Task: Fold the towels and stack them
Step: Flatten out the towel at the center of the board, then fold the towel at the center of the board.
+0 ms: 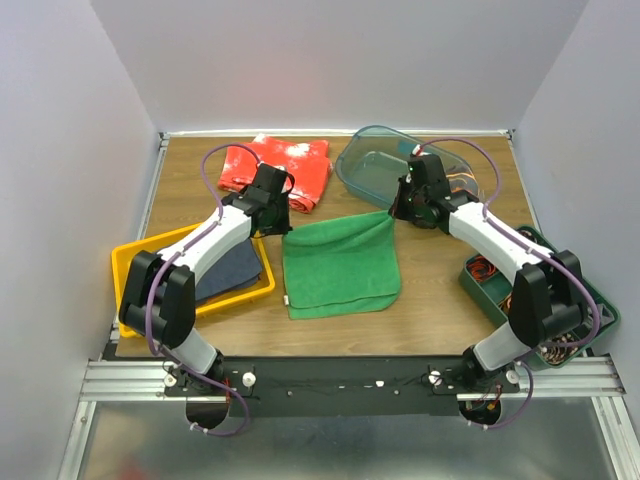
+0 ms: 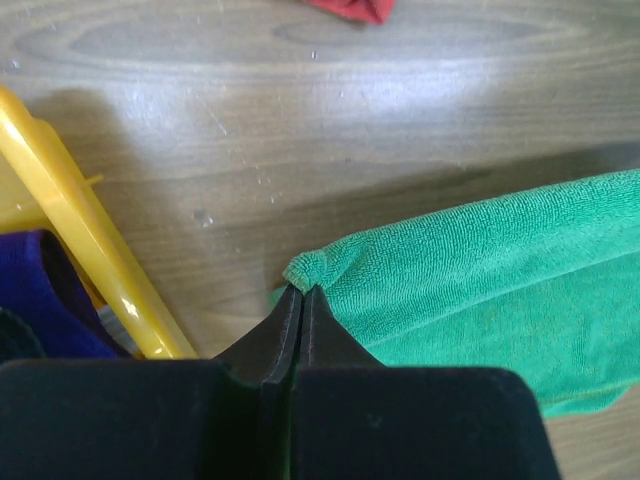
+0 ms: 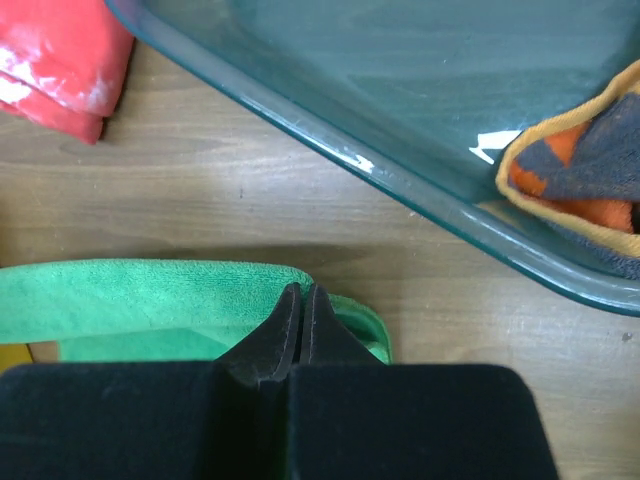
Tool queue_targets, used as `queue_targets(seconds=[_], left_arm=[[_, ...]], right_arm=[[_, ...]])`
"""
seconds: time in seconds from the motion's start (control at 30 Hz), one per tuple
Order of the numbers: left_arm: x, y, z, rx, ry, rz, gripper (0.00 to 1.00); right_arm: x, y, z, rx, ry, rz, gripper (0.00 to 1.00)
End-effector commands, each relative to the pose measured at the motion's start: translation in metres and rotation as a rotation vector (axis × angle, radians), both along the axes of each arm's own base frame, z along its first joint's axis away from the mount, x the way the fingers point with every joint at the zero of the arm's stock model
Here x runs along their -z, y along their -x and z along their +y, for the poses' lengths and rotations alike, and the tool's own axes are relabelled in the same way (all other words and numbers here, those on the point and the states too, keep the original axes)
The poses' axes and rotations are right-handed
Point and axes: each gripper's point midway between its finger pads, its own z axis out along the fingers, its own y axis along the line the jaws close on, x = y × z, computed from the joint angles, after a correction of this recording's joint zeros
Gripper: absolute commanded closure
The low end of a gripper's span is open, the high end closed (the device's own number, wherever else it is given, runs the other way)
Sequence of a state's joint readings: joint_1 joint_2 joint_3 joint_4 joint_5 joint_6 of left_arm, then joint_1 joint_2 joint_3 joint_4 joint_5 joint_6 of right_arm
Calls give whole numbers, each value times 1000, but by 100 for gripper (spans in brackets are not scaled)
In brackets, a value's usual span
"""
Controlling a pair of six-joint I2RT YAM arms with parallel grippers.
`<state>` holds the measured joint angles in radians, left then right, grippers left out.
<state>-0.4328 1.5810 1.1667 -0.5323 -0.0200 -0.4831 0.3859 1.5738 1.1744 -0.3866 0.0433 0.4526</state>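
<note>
The left gripper (image 2: 302,294) and right gripper (image 3: 302,291) each pinched only 1 green towel (image 1: 340,265) corner tip; uneven pulling could free it.

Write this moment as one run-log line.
left end effector: shut on green towel far corner | right end effector: shut on other far corner
</note>
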Motion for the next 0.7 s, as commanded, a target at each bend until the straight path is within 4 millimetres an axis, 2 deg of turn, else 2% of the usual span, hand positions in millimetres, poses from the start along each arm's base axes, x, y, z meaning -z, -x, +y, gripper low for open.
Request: queue_targets(seconds=[0.0,0.2,0.33,0.47,0.57,0.6,0.67], left_arm=[[-3,-21,2,-43,-4,-88,94],[-8,-35,5,-94,16,-181,91],[-5,-38,5,-121,33,-204,92],[1,-28,5,-135,73,-208,92],[6,-13,4,-123,101,-210,92],[9,-6,5,-122,110,-211,92],[12,4,1,-103,122,-206,92]], right_arm=[[-5,-11,-11,52,9,-113,99],[1,-19,-18,90,27,-158,99],[6,-20,-19,109,22,-164,99],[16,-10,-20,108,3,-151,99],[16,-1,-19,105,-24,-147,99],[24,7,-20,101,-32,-128,99],[20,17,-20,100,-56,-137,99]])
